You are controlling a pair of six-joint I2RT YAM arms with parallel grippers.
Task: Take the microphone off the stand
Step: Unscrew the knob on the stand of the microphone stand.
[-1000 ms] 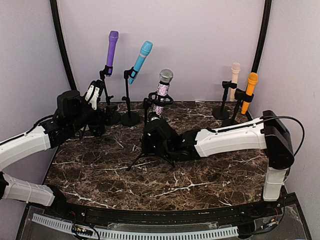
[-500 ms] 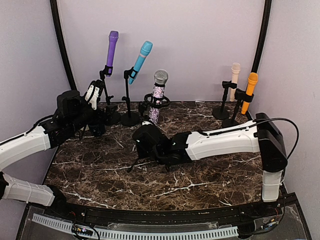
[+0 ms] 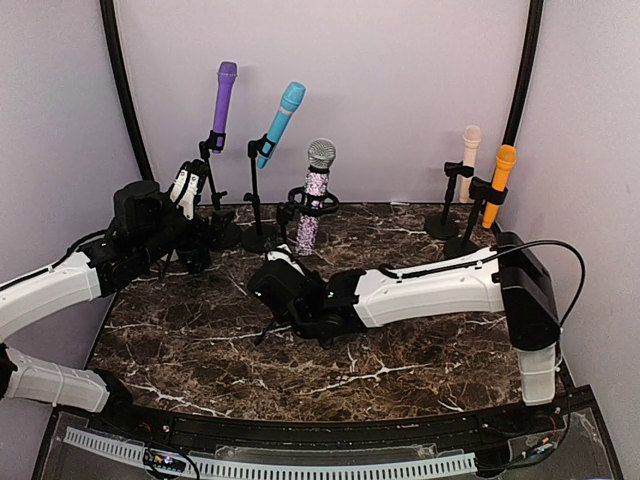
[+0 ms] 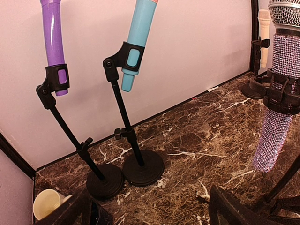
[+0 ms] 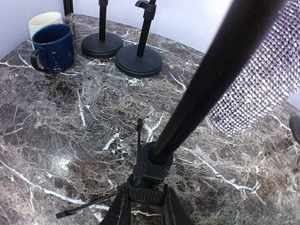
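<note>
The glittery silver microphone [image 3: 316,194] sits upright in the clip of a black tripod stand [image 3: 298,214] at the table's middle back. It fills the right edge of the left wrist view as the microphone [image 4: 278,108]. My right gripper [image 5: 146,209] is shut on the ribbed collar at the foot of the stand's pole [image 5: 206,89], with the microphone [image 5: 260,88] above it. In the top view the right gripper [image 3: 280,283] lies low on the table. My left gripper [image 3: 186,186] hovers open at the left, and its fingers [image 4: 233,209] hold nothing.
Purple [image 3: 223,95] and blue [image 3: 281,119] microphones stand on round-base stands at the back left. Cream [image 3: 469,160] and orange [image 3: 498,182] ones are at the back right. A blue mug [image 5: 54,47] and a cream cup [image 5: 44,19] sit by the left bases.
My right arm has swung left, dragging the tripod stand and its glittery microphone leftward with it. The left arm has stayed still.
</note>
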